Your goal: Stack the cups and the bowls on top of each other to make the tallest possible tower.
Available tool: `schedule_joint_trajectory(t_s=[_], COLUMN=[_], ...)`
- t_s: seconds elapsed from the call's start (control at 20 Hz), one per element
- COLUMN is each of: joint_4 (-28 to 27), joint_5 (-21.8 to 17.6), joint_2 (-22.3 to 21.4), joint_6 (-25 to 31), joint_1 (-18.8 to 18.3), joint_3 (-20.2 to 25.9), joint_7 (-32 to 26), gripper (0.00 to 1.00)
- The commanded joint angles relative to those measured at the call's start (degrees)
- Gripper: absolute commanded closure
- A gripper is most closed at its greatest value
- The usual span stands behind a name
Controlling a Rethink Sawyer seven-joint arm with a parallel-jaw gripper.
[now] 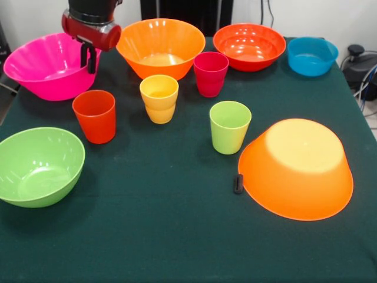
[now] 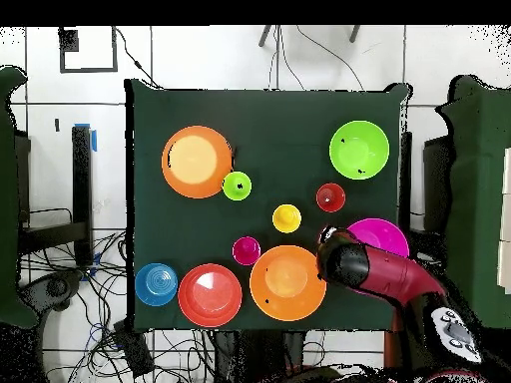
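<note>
My gripper (image 1: pixel 88 59) grips the right rim of the large pink bowl (image 1: pixel 41 68); it also shows in the overhead view (image 2: pixel 324 237). The cups stand upright and apart: orange-red (image 1: pixel 94 116), yellow (image 1: pixel 159 98), crimson (image 1: pixel 211 73) and lime green (image 1: pixel 230 127). One large orange bowl (image 1: pixel 159 44) stands upright behind the yellow cup. The other orange bowl (image 1: pixel 297 168) lies upside down at the front right. The red-orange bowl (image 1: pixel 249 46), blue bowl (image 1: pixel 312 56) and lime green bowl (image 1: pixel 38 165) stand upright. Nothing is stacked.
A small black object (image 1: pixel 238 183) lies against the left rim of the upturned orange bowl. The dark green table (image 1: pixel 159 236) has open cloth along its front. Cables and a black device (image 1: pixel 359 65) lie beyond its right edge.
</note>
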Motion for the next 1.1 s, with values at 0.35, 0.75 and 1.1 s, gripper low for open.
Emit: schedule_joint_trajectory(t_s=[0.35,0.75,1.1], joint_4=[6.78,10.68,15.06], joint_5=[-3.46,-2.57,-0.55], joint_2=[-8.82,-14.87,-23.86], joint_6=[7.88,12.39,16.93], joint_1=[1.99,0.32,-1.46], joint_3=[6.23,8.72,12.04], joint_7=[-2.69,-5.26,-7.93], gripper=[1.00,1.00,1.00])
